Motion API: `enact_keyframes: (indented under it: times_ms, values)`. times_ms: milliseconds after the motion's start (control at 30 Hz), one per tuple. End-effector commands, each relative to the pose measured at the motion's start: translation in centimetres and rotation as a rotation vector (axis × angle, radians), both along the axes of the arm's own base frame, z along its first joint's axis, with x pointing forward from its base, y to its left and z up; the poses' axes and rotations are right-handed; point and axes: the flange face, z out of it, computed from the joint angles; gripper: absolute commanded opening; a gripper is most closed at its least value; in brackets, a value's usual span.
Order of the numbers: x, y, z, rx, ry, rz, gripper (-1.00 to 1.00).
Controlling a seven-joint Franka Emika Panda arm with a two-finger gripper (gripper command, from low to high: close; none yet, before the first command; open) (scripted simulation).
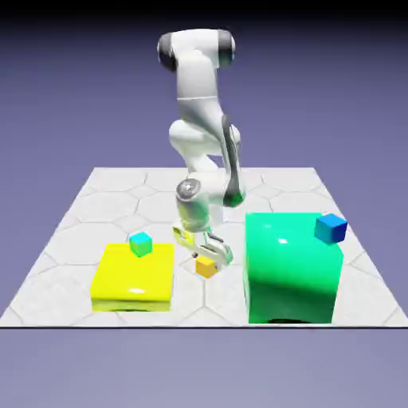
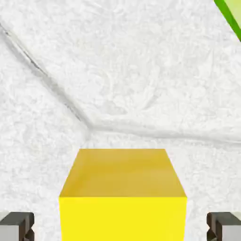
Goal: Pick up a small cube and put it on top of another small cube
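The small cube (image 1: 206, 267), tiny and yellow-orange, rests on the white tiled table between the two big blocks. My gripper (image 1: 209, 253) hangs low right over it, and its fingers straddle the cube. In the hand view the small cube (image 2: 122, 193) fills the lower middle. The gripper (image 2: 120, 228) is open, with a gap between each grey fingertip (image 2: 16, 226) and the cube's sides. A tiny cyan cube (image 1: 141, 244) sits on the flat yellow block (image 1: 134, 279). A tiny blue cube (image 1: 330, 228) sits on the tall green block (image 1: 291, 271).
The yellow block lies at the exterior view's left of the gripper, and the tall green block stands close at its right. A lime-coloured block edge (image 2: 230, 16) cuts the hand view's top right corner. Table seams (image 2: 141, 129) run beyond the cube.
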Motion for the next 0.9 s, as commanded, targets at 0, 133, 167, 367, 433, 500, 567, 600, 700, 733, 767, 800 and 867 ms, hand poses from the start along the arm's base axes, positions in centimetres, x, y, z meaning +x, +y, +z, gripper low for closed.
enact_keyframes:
  times_ms: [0,133,167,367,433,500,567,600,700,733,767,800,867]
  values:
    - [0.0,0.0,0.0,0.000,0.000,0.000,-1.00]
    - [0.6,-0.4,2.8,0.001,-0.001,0.000,-1.00]
    - [0.8,-0.5,3.8,0.001,-0.001,0.000,-1.00]
    - [1.3,-2.6,7.5,-0.011,-0.021,-0.030,-1.00]
    - [4.5,-2.7,10.8,-0.058,-0.097,-0.044,-1.00]
    - [7.3,-1.1,13.3,-0.078,-0.130,-0.062,-1.00]
    - [9.7,0.7,15.9,-0.097,-0.165,-0.080,-1.00]
    - [10.9,1.7,17.3,-0.106,-0.182,-0.090,-1.00]
    - [13.8,5.0,21.7,-0.130,-0.237,-0.122,-1.00]
    - [14.6,6.1,23.3,-0.137,-0.256,-0.133,-1.00]
    - [15.3,7.3,24.8,-0.143,-0.276,-0.145,-1.00]
    - [15.9,8.6,26.4,-0.149,-0.295,-0.157,-1.00]
    - [16.8,11.6,28.1,-0.132,-0.278,-0.193,-1.00]
